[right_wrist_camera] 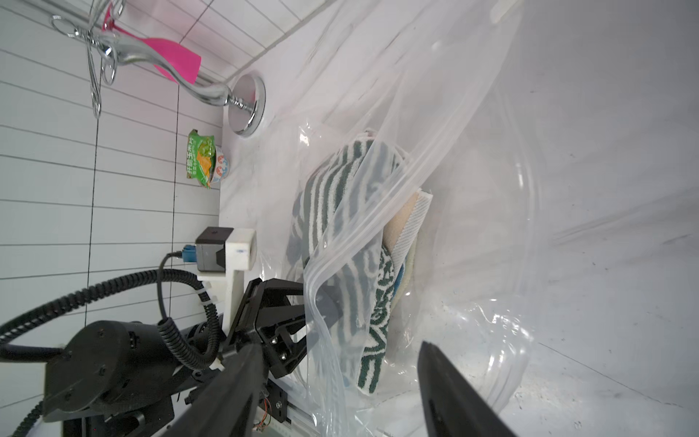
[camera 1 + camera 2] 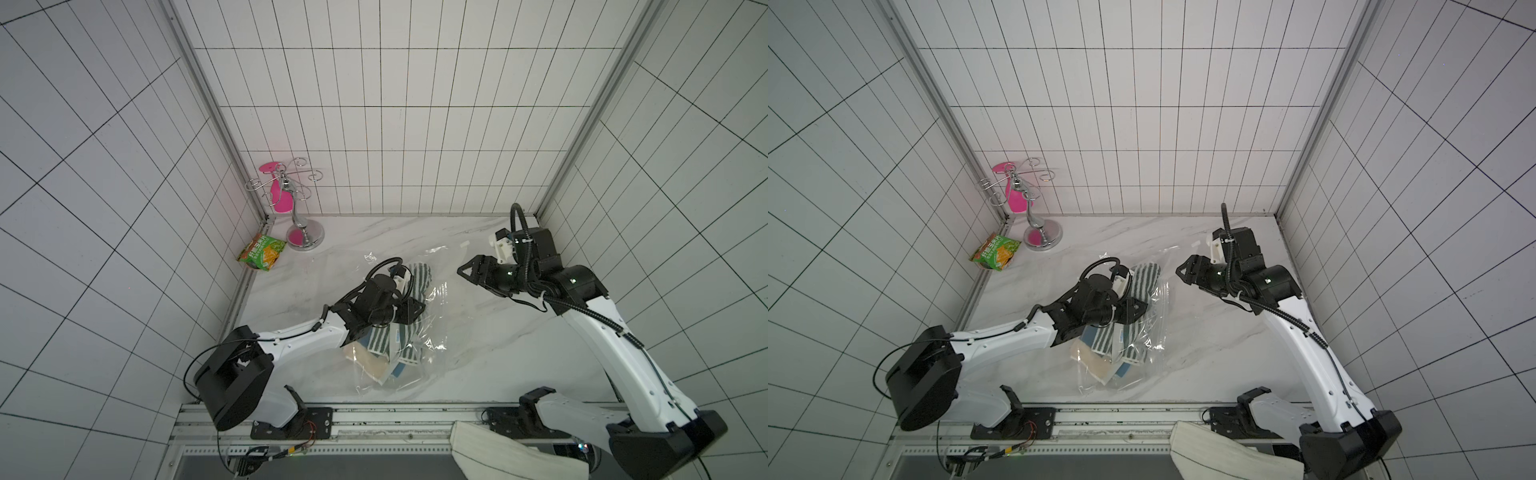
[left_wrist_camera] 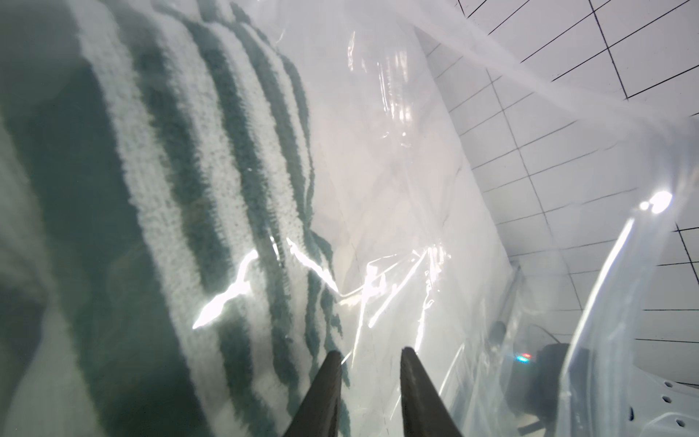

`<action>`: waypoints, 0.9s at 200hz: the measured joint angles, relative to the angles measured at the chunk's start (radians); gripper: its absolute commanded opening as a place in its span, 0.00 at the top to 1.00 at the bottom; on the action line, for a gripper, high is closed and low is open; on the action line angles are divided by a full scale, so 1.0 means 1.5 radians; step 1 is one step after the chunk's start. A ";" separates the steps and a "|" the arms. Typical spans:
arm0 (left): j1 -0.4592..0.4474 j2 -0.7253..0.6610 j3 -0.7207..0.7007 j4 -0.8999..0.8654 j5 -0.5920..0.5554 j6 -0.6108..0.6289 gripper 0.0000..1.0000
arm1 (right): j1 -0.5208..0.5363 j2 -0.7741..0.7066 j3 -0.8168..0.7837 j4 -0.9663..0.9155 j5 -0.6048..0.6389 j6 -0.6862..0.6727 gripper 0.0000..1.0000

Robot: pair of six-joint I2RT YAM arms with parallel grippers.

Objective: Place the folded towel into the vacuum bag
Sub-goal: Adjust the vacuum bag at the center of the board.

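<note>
A: While the striped towel (image 2: pixel 419 275) sits inside the vacuum bag (image 2: pixel 441 318), is placing finished?
B: Nearly, I judge. The right gripper (image 1: pixel 339 345) is open and empty. The left gripper (image 3: pixel 370 352) is at the mouth with jaws slightly apart; whether it grips film, I cannot tell. Next, ease it out.

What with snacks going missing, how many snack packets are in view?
1. The green snack packet lies against the left tiled wall near the table's far corner, beside the chrome stand; the vacuum bag's striped towel might hide more.
</note>
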 measured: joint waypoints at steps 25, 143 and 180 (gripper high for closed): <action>0.019 -0.016 -0.014 -0.004 -0.007 0.000 0.70 | 0.048 0.030 -0.079 0.075 -0.033 0.049 0.51; 0.056 -0.035 0.028 -0.136 0.011 0.028 0.68 | -0.188 0.012 -0.302 0.103 -0.037 -0.012 0.26; 0.021 -0.068 0.132 -0.165 0.016 0.039 0.67 | -0.291 -0.065 -0.317 0.123 -0.101 -0.027 0.01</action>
